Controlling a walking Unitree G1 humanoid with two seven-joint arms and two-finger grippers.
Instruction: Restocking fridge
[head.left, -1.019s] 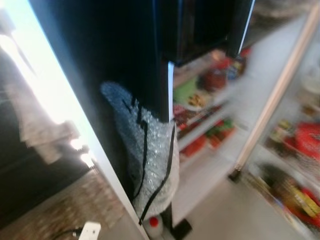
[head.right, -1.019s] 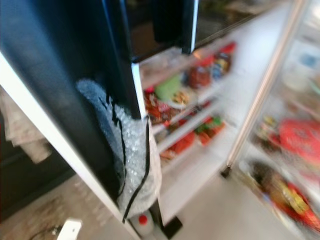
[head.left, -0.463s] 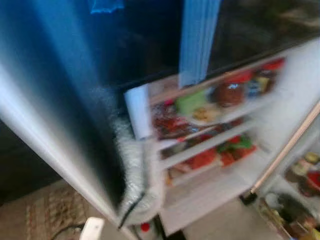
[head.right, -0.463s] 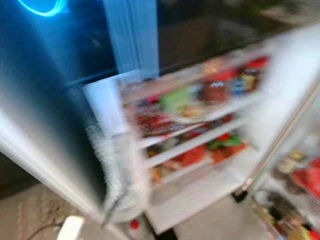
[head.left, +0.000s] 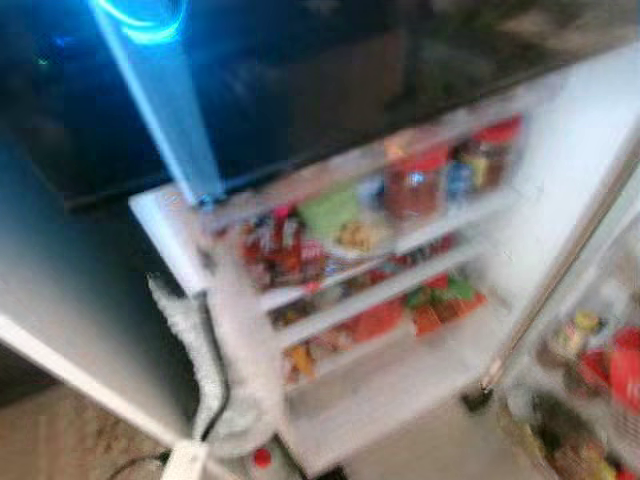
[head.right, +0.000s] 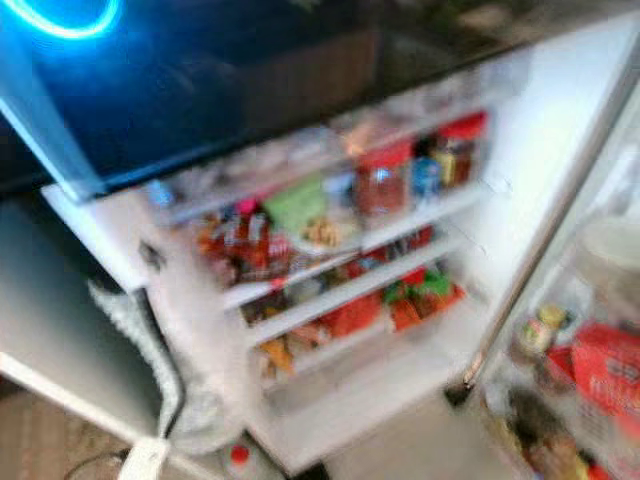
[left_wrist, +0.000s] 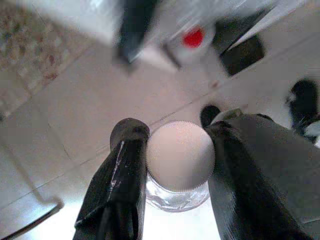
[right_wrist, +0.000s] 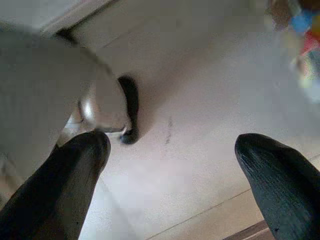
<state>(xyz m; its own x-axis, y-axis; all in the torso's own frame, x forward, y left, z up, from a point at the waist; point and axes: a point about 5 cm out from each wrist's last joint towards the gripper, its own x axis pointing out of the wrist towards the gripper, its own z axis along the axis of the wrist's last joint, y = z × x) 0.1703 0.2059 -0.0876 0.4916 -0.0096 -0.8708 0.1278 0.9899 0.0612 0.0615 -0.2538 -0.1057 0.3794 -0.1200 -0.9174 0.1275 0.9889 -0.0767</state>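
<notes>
The left gripper (left_wrist: 177, 150) is pinching a white-capped jar (left_wrist: 180, 157) above the floor (left_wrist: 75, 110), the right gripper (right_wrist: 172, 175) is hanging spread, and the open fridge (head.left: 400, 370) is standing ahead, its shelves crowded with blurred food packages (head.left: 340, 235).

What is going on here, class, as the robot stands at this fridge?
The robot faces an open fridge whose shelves already hold jars and coloured packets; the head views are blurred. Its left gripper is shut on a clear jar with a white lid, held low over the tiled floor. The right gripper hangs open above the floor, holding nothing. The jar has not yet reached a shelf.
</notes>
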